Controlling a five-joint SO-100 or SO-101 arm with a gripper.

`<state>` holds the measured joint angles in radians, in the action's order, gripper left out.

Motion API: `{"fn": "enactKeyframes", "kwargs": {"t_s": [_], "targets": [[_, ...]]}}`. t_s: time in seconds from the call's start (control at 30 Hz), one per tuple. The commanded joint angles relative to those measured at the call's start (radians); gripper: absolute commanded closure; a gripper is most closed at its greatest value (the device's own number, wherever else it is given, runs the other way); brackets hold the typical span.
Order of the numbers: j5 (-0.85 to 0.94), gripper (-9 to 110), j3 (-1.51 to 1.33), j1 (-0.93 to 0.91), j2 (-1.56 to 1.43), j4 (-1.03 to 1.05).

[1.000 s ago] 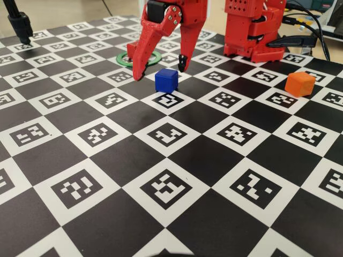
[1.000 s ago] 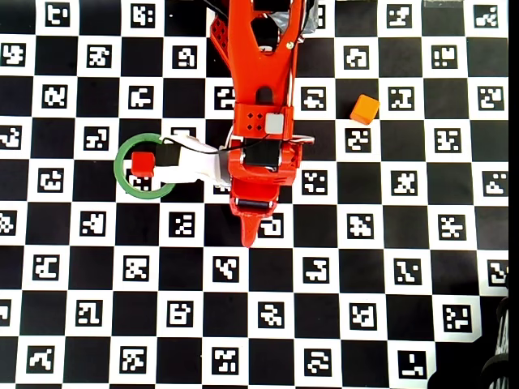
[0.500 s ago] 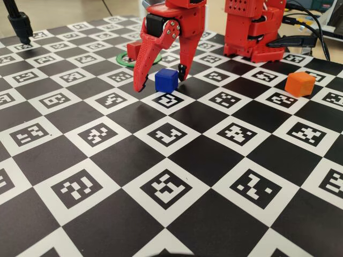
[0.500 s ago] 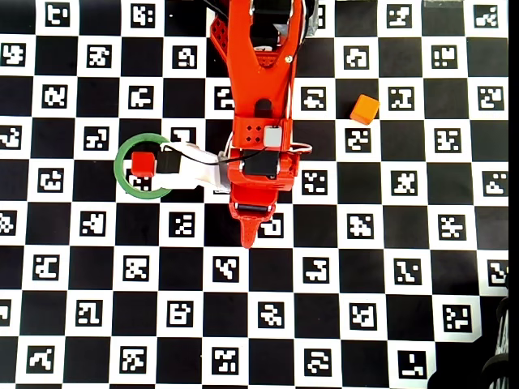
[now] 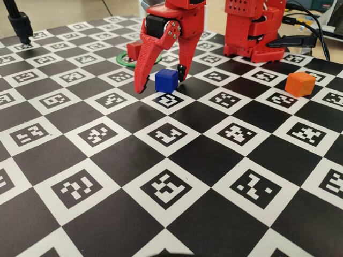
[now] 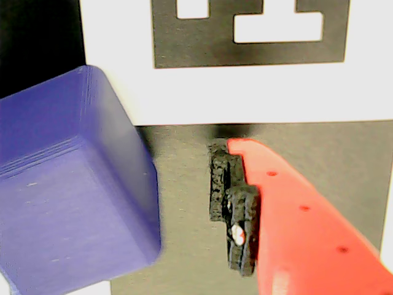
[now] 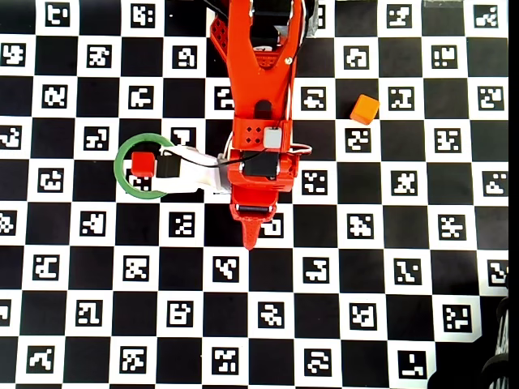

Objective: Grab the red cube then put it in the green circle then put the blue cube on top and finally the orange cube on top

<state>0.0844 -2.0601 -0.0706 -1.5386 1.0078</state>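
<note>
Lowered, end effector (image 5: 163, 83) now straddles blue cube (image 5: 166, 80), unclamped.

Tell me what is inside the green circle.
The red cube sits inside the green circle, on the checkered board. In the overhead view the white part of the arm covers the ring's right side; in the fixed view the gripper hides part of it.

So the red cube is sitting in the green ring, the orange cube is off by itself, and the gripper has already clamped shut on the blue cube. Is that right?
Not quite. The gripper is open around the blue cube, not clamped: the wrist view shows a clear gap between the cube and the padded finger. The rest holds: in the overhead view the red cube sits in the green ring, and the orange cube lies apart.
</note>
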Motion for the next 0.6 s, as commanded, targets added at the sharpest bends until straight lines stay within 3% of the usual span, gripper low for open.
{"fn": "enactKeyframes", "kwargs": {"t_s": [0.0,0.57], "targets": [[0.063,50,0.011,-0.009,-0.017,-0.011],[0.311,51,-0.003,-0.037,-0.023,-0.014]]}}
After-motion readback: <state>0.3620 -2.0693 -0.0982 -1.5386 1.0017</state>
